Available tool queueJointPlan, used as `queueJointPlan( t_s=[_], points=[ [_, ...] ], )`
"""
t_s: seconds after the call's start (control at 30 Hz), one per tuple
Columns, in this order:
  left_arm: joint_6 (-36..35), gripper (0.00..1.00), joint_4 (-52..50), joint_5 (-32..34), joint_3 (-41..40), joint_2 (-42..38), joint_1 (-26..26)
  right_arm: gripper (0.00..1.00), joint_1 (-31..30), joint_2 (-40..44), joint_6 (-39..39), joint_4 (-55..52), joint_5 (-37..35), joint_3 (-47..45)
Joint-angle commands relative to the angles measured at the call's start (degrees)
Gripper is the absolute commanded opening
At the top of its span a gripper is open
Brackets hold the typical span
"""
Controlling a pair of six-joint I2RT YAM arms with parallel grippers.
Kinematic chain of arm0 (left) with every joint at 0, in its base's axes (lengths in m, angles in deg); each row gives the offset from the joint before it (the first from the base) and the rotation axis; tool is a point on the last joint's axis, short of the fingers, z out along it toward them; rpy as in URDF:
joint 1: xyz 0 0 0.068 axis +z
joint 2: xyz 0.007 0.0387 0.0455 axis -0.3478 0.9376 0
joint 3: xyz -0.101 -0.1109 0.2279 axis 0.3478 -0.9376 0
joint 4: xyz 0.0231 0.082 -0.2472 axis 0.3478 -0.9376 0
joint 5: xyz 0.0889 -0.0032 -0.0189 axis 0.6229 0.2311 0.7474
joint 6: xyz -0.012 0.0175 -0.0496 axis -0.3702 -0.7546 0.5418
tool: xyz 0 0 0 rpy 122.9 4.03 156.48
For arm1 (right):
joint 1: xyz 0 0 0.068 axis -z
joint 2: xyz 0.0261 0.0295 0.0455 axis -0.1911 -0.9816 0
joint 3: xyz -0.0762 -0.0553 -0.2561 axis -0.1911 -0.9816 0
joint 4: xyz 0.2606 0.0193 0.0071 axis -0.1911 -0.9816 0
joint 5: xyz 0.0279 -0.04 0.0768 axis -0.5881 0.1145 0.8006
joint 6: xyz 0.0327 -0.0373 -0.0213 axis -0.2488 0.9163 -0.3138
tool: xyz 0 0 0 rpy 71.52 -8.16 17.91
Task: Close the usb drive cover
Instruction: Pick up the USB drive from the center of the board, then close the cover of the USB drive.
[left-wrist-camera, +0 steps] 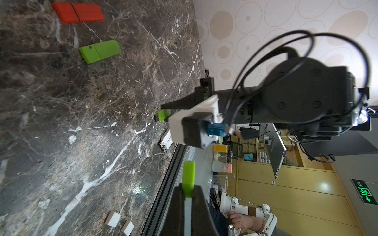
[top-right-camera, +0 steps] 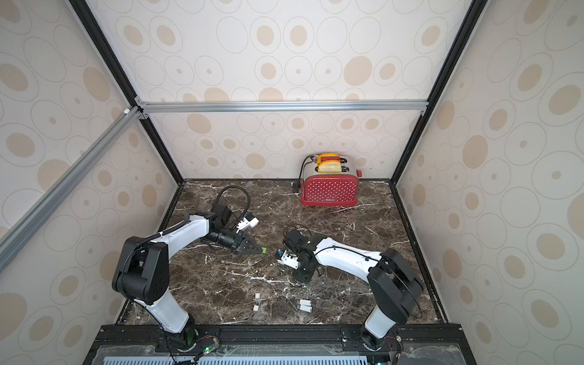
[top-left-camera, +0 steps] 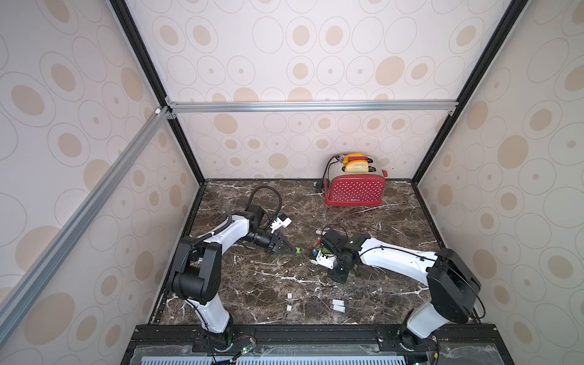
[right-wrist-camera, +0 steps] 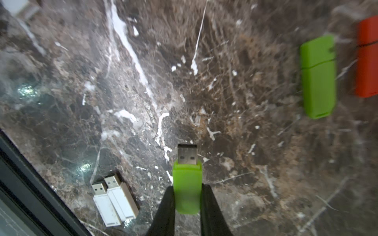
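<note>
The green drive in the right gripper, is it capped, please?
Uncapped: the green drive shows a bare metal plug beyond the right gripper.

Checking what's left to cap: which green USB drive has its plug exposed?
The green USB drive in the right gripper: its metal plug is bare. The other green drive lies capped on the table.
</note>
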Motion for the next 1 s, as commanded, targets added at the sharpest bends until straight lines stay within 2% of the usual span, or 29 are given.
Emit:
queueJointPlan(
  t_s=[0.0,0.17,0.33,0.97],
  points=[
    [-0.6,0.00,-1.9,-1.9,2.4,1.2,-0.5,0.13,-0.4,4.4,3.9,-0.5,0.7,1.4],
    [-0.3,0.00,-2.1,-3.1,2.7,2.4,-2.1,0.13,-0.4,9.6,8.5,3.0,2.9,0.7],
    [-0.4,0.00,-3.1,-4.0,3.8,3.8,-4.4,0.13,-0.3,10.0,11.8,4.9,3.2,1.0],
    [-0.9,0.00,-4.1,-2.9,5.6,6.9,-9.2,0.13,-0.5,6.5,10.6,6.7,8.0,4.4]
  ],
)
